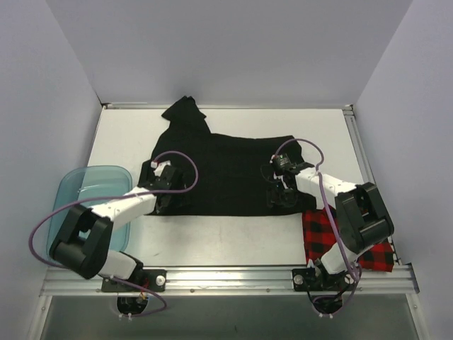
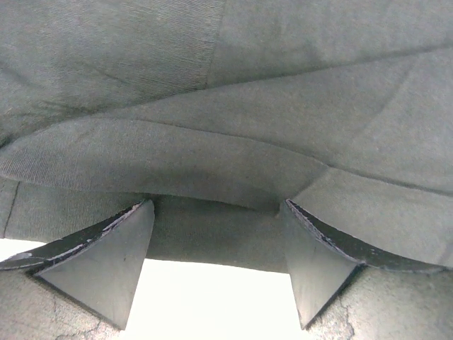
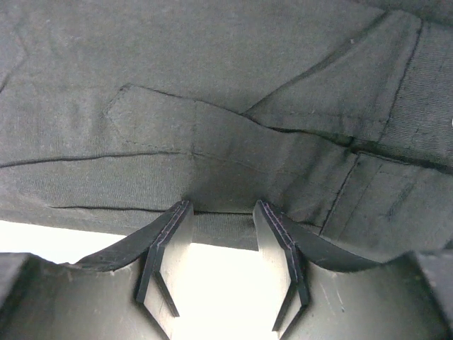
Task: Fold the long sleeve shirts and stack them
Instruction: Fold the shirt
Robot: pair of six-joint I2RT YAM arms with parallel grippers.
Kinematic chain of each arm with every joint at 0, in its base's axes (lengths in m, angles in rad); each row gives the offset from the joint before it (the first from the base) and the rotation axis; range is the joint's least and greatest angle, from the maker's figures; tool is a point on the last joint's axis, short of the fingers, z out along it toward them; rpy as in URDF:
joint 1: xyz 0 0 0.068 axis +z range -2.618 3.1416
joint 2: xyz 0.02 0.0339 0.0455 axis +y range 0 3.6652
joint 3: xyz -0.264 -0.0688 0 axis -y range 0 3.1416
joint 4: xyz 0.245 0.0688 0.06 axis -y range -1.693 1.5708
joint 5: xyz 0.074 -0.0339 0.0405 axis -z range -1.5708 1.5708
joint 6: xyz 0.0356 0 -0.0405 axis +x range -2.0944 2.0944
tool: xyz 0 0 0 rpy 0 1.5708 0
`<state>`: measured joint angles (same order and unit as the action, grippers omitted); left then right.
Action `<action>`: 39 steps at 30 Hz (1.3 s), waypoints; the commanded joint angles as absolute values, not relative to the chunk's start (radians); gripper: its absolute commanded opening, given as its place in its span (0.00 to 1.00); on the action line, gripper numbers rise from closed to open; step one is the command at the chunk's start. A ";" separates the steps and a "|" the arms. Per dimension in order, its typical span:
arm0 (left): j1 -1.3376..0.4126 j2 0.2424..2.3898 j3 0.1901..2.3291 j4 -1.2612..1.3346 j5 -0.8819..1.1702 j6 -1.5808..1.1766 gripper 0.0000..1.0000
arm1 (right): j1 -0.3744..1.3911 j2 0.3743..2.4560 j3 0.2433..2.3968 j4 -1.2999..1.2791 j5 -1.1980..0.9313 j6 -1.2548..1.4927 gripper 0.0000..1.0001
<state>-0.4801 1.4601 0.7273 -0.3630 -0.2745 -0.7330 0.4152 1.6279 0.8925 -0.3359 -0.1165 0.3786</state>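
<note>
The black long sleeve shirt lies spread flat mid-table, with one part bunched toward the back left. My left gripper is at its near left edge. In the left wrist view the left gripper is open wide, with the shirt's hem lying between the fingertips. My right gripper is at the shirt's near right edge. In the right wrist view the right gripper is open, with the hem between its tips. The red-and-black check shirt lies folded at the near right, partly under the right arm.
A translucent teal tub stands at the table's left edge, under the left arm. Grey walls close the table on the left, back and right. A metal rail runs along the near edge. Bare white table shows in front of the black shirt.
</note>
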 commanded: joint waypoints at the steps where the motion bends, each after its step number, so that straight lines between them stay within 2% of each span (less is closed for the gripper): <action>1: -0.520 1.370 0.603 -0.549 -0.172 -0.833 0.82 | 0.420 1.588 0.818 -0.491 -0.110 0.380 0.42; 8: -0.549 1.168 0.578 -0.664 -0.166 -0.871 0.85 | 0.423 1.477 0.822 -0.569 -0.147 0.374 0.42; 13: -0.537 1.147 0.777 -0.739 -0.225 -0.793 0.91 | 0.399 1.405 0.934 -0.640 -0.138 0.345 0.42; 19: -0.468 1.316 0.994 -0.695 -0.265 -0.669 0.92 | 0.284 1.460 1.152 -0.638 -0.118 0.288 0.42; 28: -0.373 1.618 1.135 -0.529 -0.206 -0.600 0.92 | 0.163 1.787 1.363 -0.515 -0.120 0.291 0.42; 34: -0.360 1.739 1.131 -0.517 -0.179 -0.607 0.92 | 0.114 1.882 1.335 -0.479 -0.126 0.318 0.42; 39: -0.356 1.753 1.034 -0.512 -0.134 -0.663 0.92 | 0.066 1.879 1.220 -0.476 -0.132 0.344 0.42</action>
